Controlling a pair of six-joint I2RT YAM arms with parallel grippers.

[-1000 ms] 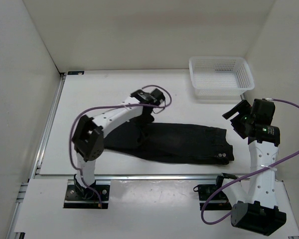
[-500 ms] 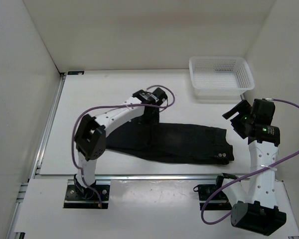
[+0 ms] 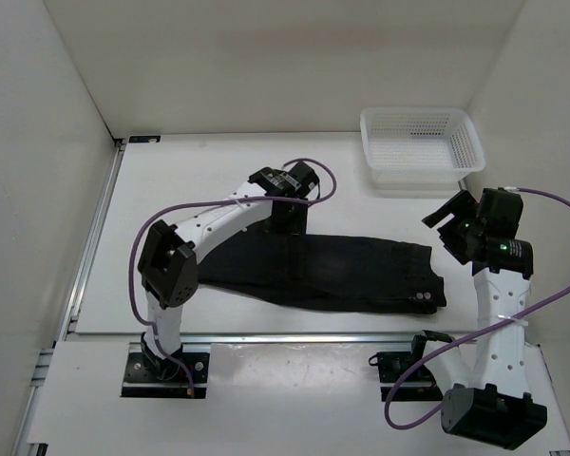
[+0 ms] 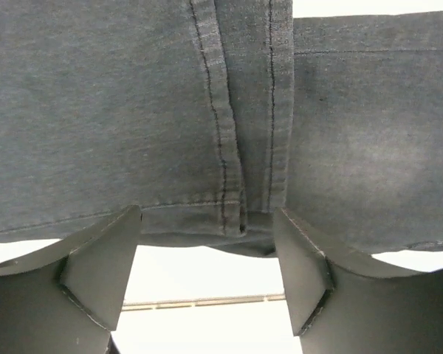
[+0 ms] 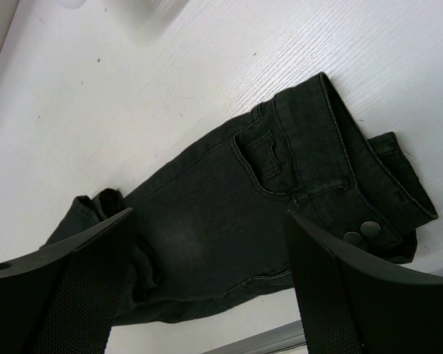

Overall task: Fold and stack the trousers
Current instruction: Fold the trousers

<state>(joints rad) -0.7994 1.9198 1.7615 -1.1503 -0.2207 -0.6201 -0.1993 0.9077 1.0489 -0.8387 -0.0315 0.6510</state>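
Note:
The black trousers [image 3: 361,271] lie flat across the table, folded into a long band. Their waistband and buttons [image 3: 423,296] are at the right end. My left gripper [image 3: 287,217] hovers over the band's far edge near its middle. In the left wrist view that gripper [image 4: 207,214] is open, with a stitched hem of the trousers [image 4: 133,110] lying across the gap at the fingertips, not pinched. My right gripper [image 3: 440,220] hangs open above the waistband end. The right wrist view has this gripper [image 5: 210,215] empty, with the trousers [image 5: 207,228] and a pocket below.
A white mesh basket [image 3: 375,152] stands at the back right of the table. White walls enclose the table on the left, back and right. A metal rail [image 3: 294,335] runs along the near edge, by the arm bases.
My left gripper has opened and let go of the trouser fabric, which now lies flat. Its wrist shifted slightly to the right. The right arm has not moved.

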